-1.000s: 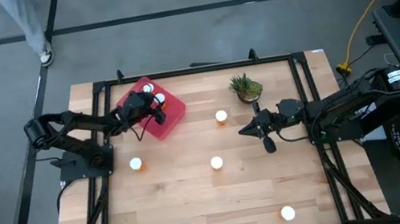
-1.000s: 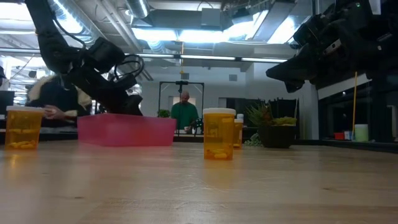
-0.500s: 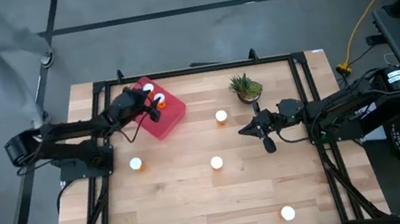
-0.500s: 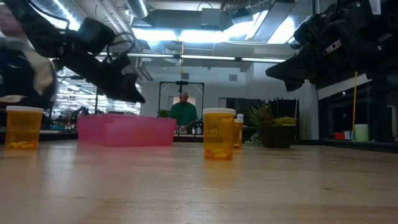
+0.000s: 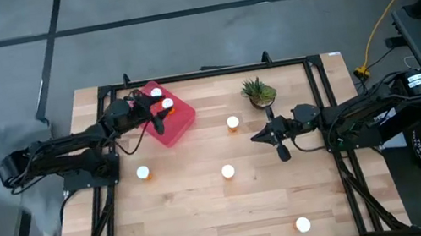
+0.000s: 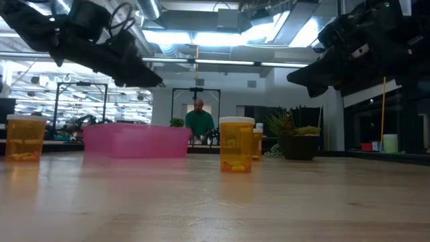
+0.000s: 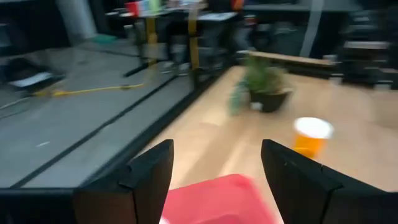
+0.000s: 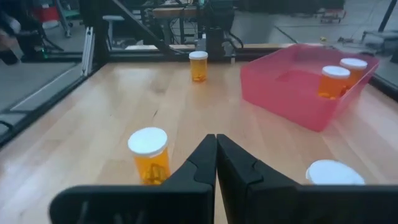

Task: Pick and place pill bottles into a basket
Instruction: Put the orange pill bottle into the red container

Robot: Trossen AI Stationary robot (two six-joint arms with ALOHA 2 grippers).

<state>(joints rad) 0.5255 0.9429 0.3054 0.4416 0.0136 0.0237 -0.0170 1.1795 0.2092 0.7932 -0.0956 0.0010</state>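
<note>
Basket (image 5: 168, 116): red-pink, square, set cornerwise on the table (image 5: 209, 212) at about ten o'clock from centre. Holds two pill bottles (image 8: 337, 81), upright, white caps up.

Four more bottles stand upright on the bare wood: nine o'clock (image 5: 143, 173), centre (image 5: 227, 171), one o'clock (image 5: 233, 122) near the potted plant (image 5: 258, 92), five o'clock (image 5: 302, 224).

Left gripper (image 5: 158, 120): above the basket, fingers spread wide, empty.

Right gripper (image 5: 258, 137): three o'clock side, fingers pressed together, holding nothing.

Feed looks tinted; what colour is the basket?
Pinkish red basket, clearest in the right wrist view.
</note>
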